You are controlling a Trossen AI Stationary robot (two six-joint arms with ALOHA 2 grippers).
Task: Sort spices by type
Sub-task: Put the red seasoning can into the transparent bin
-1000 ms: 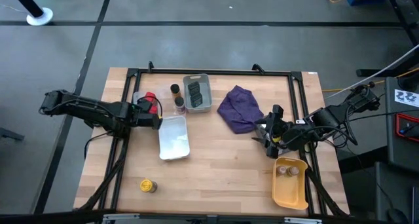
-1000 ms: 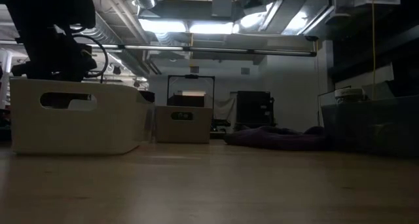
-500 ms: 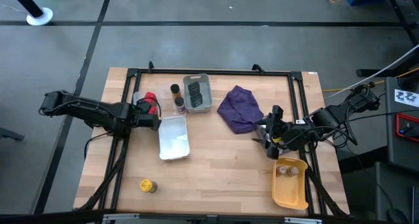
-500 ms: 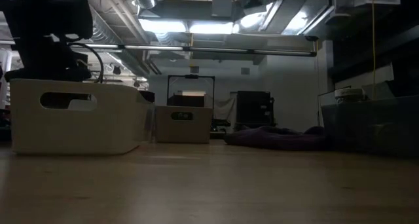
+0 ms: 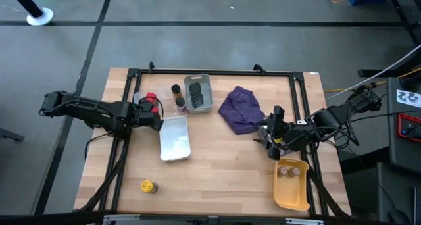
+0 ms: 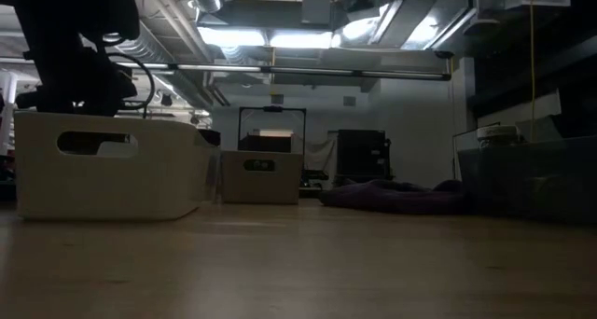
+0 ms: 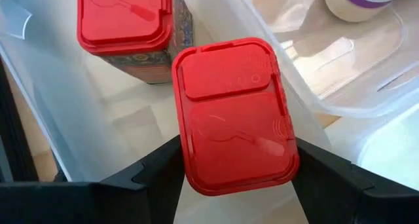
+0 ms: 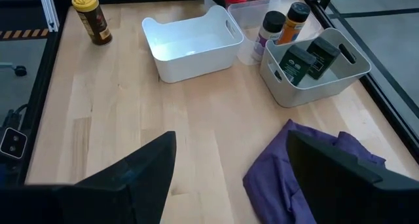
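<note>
The left arm extends from the left of the frame toward centre, its left pincer at centre-left, both fingers pressed against the sides of a red-lidded tin. The right arm reaches in from the right edge; its right pincer sits right of centre, fingers spread wide, holding nothing.

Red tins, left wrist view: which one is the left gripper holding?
The nearer red tin, gripped between the left gripper's fingers. The other red tin stands free behind it, in the same clear tray.

The yellow tray's two jars are perhaps too small to identify.
</note>
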